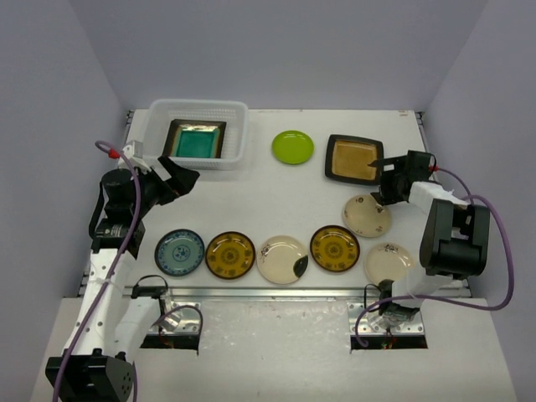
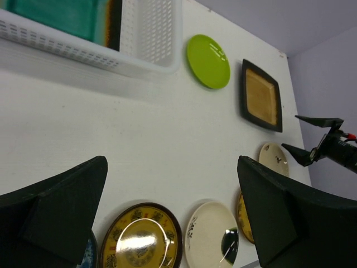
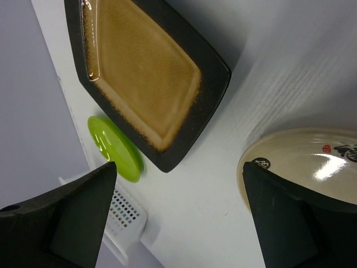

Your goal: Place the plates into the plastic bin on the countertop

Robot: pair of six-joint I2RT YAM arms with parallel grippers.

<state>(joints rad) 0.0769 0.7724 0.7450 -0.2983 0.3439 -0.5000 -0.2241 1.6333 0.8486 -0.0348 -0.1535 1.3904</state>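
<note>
Top external: eight plates [image 1: 292,147] on countertop [image 1: 251,201], one (teal) in plastic bin [image 1: 238,134].

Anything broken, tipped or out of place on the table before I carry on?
Nothing stands out. The teal plate lies inside the bin, and the other plates rest flat and unbroken on the countertop.

Two square plates [image 1: 198,141] [image 1: 353,158]; three cream plates [image 1: 282,259] [image 1: 367,215] [image 1: 388,262]; two yellow-brown plates [image 1: 230,255] [image 1: 335,248]; one blue plate [image 1: 179,252]; one lime-green plate [image 1: 292,147]; one bin [image 1: 237,138].

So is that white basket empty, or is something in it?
Not empty. The plastic bin holds one dark-rimmed square teal plate lying flat on its floor; the top view shows nothing else inside.
</note>
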